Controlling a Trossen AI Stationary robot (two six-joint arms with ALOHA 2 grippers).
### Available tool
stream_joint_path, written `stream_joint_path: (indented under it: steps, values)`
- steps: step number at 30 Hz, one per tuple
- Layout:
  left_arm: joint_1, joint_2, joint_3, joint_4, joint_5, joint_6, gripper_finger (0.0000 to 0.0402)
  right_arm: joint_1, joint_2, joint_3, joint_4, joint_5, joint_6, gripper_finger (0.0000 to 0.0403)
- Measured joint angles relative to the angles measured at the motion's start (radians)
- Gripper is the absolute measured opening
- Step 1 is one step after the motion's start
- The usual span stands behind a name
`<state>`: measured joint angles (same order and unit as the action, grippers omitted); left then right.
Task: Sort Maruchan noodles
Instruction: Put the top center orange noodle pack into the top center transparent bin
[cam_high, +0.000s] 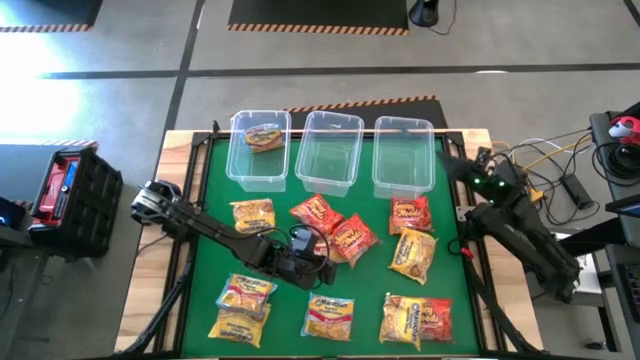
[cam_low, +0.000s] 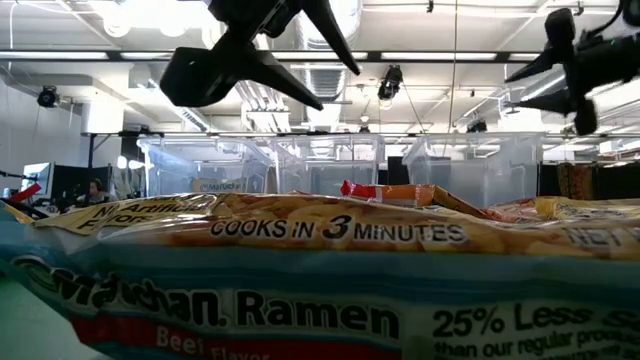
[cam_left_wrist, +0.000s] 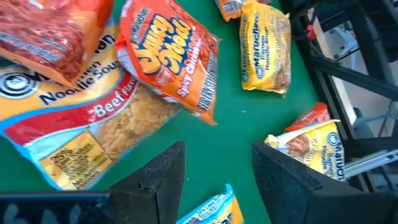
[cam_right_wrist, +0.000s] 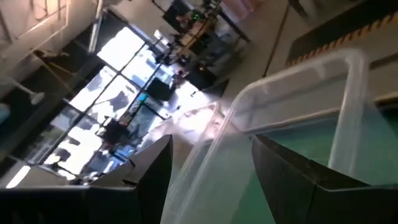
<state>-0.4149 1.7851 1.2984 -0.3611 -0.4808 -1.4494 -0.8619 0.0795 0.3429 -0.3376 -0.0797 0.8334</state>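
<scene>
Several Maruchan noodle packets lie flat on the green mat: red and orange ones in the middle, yellow ones to the right and along the near edge. One more packet lies in the far-left clear bin. My left gripper hovers open over bare mat, just near of the orange spicy chicken packet. My right gripper is open, raised beside the far-right bin, holding nothing.
Three clear bins stand in a row at the mat's far edge; the middle one and the right one hold nothing. A beef packet lies under the orange one. Cables and gear sit off the table's right side.
</scene>
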Motion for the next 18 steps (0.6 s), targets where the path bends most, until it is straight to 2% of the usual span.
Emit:
stream_joint_path:
  steps: [2,7,9,13,18]
  values:
    - [0.004,0.000,0.000,-0.006,0.000,0.000,0.0166,0.000,0.000,0.062,-0.039,-0.025,-0.020,0.0208]
    - [0.015,-0.015,0.000,-0.046,0.013,0.004,0.0166,0.000,0.000,0.153,-0.048,-0.267,0.033,0.0208]
    - [0.017,-0.024,0.000,-0.075,0.024,0.004,0.0166,0.000,0.000,0.164,-0.059,-0.328,0.069,0.0208]
    - [0.026,-0.034,0.000,-0.119,0.027,0.001,0.0166,0.002,0.000,0.166,-0.102,-0.346,0.093,0.0208]
    - [0.066,-0.028,0.000,-0.111,0.028,0.001,0.0166,0.002,0.022,0.141,-0.075,-0.337,0.103,0.0208]
